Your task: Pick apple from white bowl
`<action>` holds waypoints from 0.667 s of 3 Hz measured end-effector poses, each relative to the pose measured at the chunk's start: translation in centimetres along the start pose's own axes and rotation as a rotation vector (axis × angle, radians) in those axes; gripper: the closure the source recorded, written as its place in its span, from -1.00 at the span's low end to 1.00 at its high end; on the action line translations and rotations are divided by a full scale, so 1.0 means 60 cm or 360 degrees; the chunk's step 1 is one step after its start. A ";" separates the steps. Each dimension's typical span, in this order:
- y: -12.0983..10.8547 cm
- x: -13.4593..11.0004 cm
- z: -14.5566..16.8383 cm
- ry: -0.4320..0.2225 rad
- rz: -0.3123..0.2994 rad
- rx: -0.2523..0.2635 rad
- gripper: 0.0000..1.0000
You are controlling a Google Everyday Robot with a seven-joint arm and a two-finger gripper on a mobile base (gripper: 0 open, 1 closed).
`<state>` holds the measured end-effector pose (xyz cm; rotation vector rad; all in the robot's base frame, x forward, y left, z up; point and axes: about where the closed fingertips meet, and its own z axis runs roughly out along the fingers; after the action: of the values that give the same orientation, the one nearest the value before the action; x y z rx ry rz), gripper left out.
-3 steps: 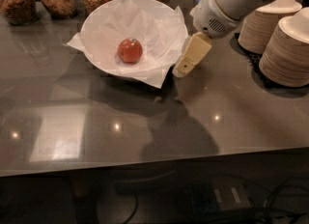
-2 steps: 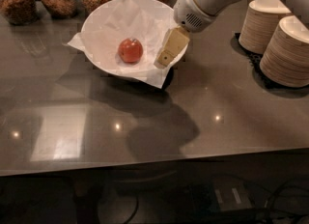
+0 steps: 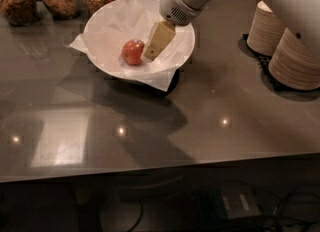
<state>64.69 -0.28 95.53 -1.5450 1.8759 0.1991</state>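
Positioning looks finished: beige gripper [image 3: 151,52] is set inside the wide white paper-lined bowl [image 3: 102,28], small red-orange round apple [image 3: 132,52] just beside its tip. Grip state cannot be told. Grasp and lift not yet done.

I see my gripper [image 3: 151,52] low inside the white bowl [image 3: 189,46], just beside the apple [image 3: 133,52] lying on crinkled paper [image 3: 117,23]
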 end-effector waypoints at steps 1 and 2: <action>-0.005 0.000 0.019 -0.0013 -0.0003 0.0017 -1.00; -0.021 -0.002 0.054 -0.0050 0.0012 0.0046 -1.00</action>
<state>67.16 1.13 93.55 -1.5077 1.8525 0.1976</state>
